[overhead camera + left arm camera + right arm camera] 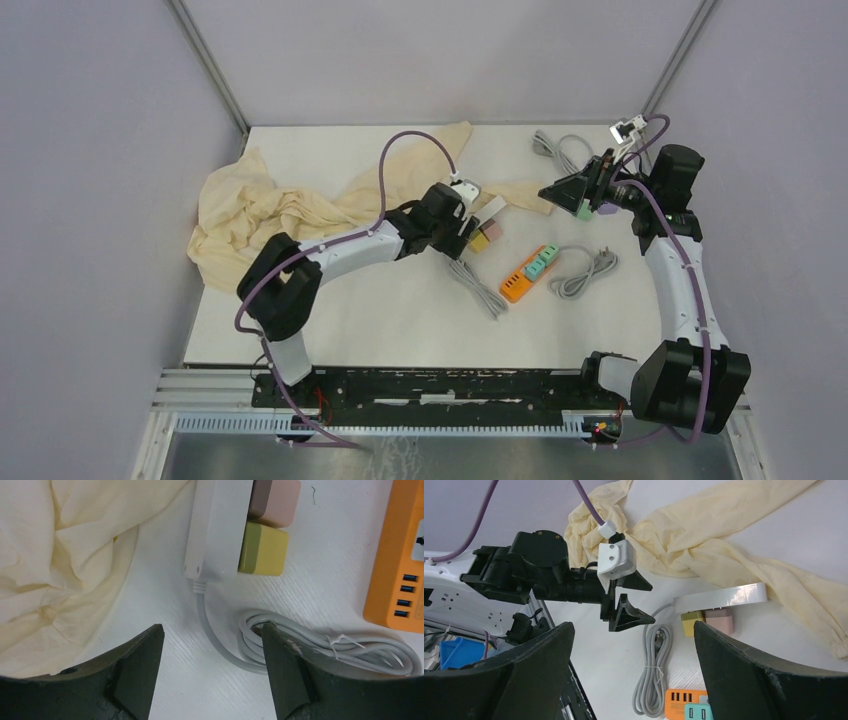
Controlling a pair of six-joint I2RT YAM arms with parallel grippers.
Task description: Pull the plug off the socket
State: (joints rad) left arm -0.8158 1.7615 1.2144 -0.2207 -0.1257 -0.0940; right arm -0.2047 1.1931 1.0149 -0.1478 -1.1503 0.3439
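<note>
A white power strip (215,530) lies on the table with a yellow plug (263,550) and a pink plug (275,502) seated side by side in it. My left gripper (212,627) is open just short of the strip's cable end, empty, one finger (282,665) over the coiled grey cable (320,647). In the top view the left gripper (465,235) sits beside the yellow plug (479,241). My right gripper (572,190) hovers open and empty above the table, looking down on the strip (724,596) and both plugs (692,622).
An orange power strip (517,284) with teal plugs (540,262) lies right of the white one, a grey cable bundle (585,272) beside it. A crumpled cream cloth (260,215) covers the back left. Another grey cable (560,150) lies at the back.
</note>
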